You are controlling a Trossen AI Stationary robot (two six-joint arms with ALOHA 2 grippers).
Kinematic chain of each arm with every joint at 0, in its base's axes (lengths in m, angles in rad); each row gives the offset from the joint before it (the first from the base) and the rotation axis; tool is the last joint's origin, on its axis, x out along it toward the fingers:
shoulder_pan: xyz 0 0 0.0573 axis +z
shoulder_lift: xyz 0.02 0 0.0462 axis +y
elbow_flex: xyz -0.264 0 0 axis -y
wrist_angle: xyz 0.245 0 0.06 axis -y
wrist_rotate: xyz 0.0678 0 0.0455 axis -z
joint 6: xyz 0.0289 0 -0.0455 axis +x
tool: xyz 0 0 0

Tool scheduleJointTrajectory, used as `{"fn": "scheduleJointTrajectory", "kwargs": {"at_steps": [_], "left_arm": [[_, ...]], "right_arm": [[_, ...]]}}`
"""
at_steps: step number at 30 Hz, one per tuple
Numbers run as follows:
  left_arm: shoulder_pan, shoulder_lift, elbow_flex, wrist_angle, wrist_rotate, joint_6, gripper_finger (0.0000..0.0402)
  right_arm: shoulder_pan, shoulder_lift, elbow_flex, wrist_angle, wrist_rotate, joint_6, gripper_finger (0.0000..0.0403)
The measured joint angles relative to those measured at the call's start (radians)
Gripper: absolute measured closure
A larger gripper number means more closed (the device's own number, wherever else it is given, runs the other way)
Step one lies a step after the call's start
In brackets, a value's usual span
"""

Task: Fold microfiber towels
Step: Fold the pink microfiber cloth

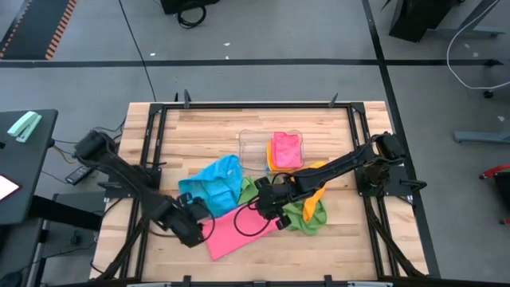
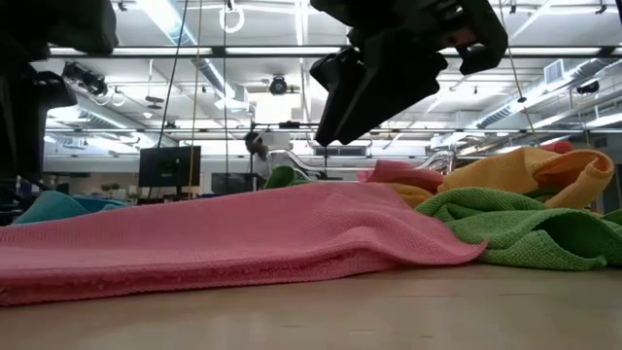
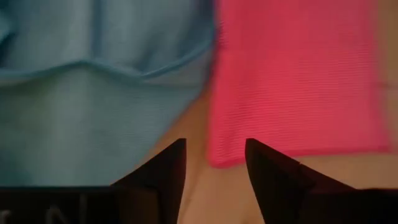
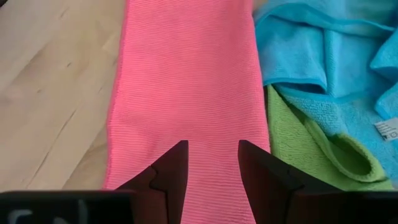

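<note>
In your high view, start at the lower left: your left gripper (image 1: 194, 229) sits at the left end of the pink towel (image 1: 236, 229), which lies as a flat strip slanting from the lower centre of the frame up toward the middle. In the left wrist view its fingers (image 3: 163, 171) are spread with a clear gap, and nothing is between them; the near edge of the pink towel (image 3: 292, 81) lies just beyond the tips, filling the upper right of that frame, while the blue towel (image 3: 93, 93) fills the upper left and bare wood shows in the gap.

Moving right in the high view, the blue towel (image 1: 213, 185) lies crumpled left of centre, touching the pink strip's upper edge. A green towel (image 1: 307, 214) bunches right of centre, and an orange towel (image 1: 316, 191) lies under the right arm. Above them, the clear tray (image 1: 253, 143) holds a folded pink towel (image 1: 286, 148) on an orange one.

Your right gripper (image 1: 265, 209) hangs over the pink strip's upper right end. In the right wrist view its fingers (image 4: 171, 174) stand apart and empty, with the pink towel (image 4: 186, 87) directly beneath and between them, running up the frame's centre; blue and green cloth lie to the right, bare table (image 4: 56, 81) to the left.
</note>
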Motion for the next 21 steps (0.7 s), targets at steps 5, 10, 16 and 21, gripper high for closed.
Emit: {"fn": "scheduleJointTrajectory", "kwargs": {"at_steps": [5, 10, 16, 21], "left_arm": [[0.012, -0.116, -0.133, 0.141, 0.0, -0.041, 0.0249], [0.043, -0.143, -0.194, 0.241, 0.048, -0.103, 0.0225], [0.081, -0.142, -0.236, 0.36, 0.107, -0.138, 0.0165], [0.102, -0.13, -0.236, 0.358, 0.135, -0.177, 0.0131]], "right_arm": [[0.0, 0.0, 0.0, 0.008, 0.0, 0.0, 0.0254], [0.0, 0.0, 0.0, 0.007, 0.0, -0.005, 0.0254], [0.0, 0.0, 0.0, 0.002, 0.0, -0.024, 0.0254], [0.0, 0.0, 0.0, 0.002, -0.021, -0.024, 0.0254]]}}
